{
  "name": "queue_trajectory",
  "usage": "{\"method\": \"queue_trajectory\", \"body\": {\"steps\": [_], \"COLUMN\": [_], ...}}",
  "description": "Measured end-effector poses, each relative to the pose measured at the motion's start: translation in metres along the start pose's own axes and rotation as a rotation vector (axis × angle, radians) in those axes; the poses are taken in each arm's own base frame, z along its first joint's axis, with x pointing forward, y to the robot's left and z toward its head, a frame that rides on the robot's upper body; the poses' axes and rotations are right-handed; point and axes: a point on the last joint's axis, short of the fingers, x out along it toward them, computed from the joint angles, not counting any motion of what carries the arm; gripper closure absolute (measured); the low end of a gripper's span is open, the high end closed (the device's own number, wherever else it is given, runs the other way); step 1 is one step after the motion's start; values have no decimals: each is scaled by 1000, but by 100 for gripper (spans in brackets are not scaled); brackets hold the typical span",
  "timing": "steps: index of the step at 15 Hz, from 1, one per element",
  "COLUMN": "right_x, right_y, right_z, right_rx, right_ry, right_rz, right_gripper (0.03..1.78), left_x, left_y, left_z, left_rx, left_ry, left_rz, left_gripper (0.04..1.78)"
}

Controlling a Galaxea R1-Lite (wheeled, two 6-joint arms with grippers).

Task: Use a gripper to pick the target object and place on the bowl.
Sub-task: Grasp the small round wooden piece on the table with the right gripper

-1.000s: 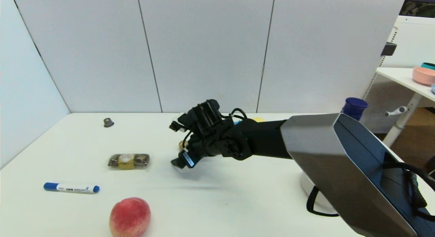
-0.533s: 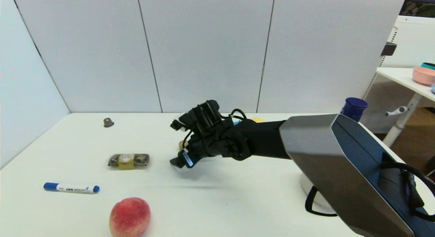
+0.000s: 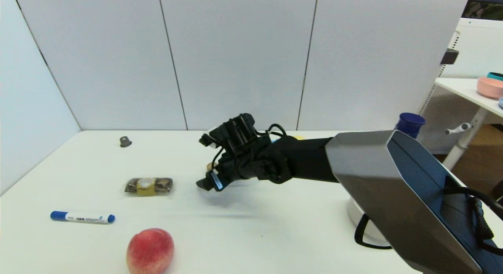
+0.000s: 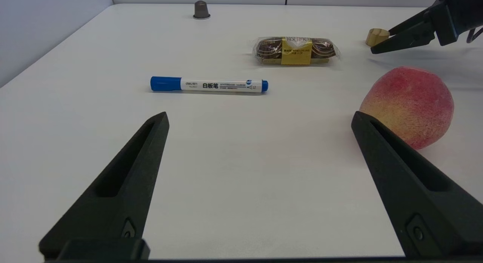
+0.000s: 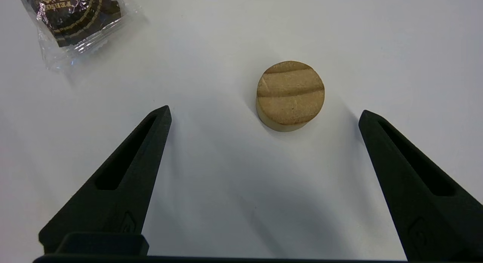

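Observation:
The tan wooden cylinder [image 5: 289, 95] lies flat on the white table, just beyond the tips of my right gripper [image 5: 265, 112] and between their lines. The right gripper is open and empty, and touches nothing. In the head view the right gripper [image 3: 204, 171] is at the table's middle and mostly hides the cylinder [image 3: 209, 166]. The cylinder also shows in the left wrist view [image 4: 377, 36]. The beige-white bowl [image 3: 355, 223] sits at the near right, largely hidden under my right arm. My left gripper [image 4: 259, 117] is open and empty, low over the near left of the table.
A chocolate pack [image 3: 148, 186], a blue-capped marker [image 3: 82, 217] and a peach [image 3: 150, 250] lie left of the gripper. A dark grey capsule [image 3: 125, 141] stands far left. A blue cup [image 3: 409, 124] is at the far right. A pink bowl [image 3: 489, 87] is on the side table.
My right gripper has not moved, staying open by the cylinder. Nothing has moved.

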Motion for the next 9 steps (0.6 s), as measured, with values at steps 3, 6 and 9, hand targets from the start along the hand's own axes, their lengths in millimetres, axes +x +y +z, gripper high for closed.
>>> {"method": "queue_trajectory", "body": {"steps": [3, 6, 9], "right_x": [0, 2, 5], "right_y": [1, 1, 1], "right_z": [1, 4, 5], "right_rx": [-2, -7, -11], "right_ry": [-7, -46, -79], "right_rz": [1, -1, 9], "right_gripper": [10, 10, 10], "left_x": [0, 0, 0], "left_y": [0, 0, 0], "left_z": [0, 0, 0], "left_rx": [0, 0, 0], "left_ry": [0, 0, 0], "left_rz": [0, 0, 0], "left_gripper": [11, 11, 11]}}
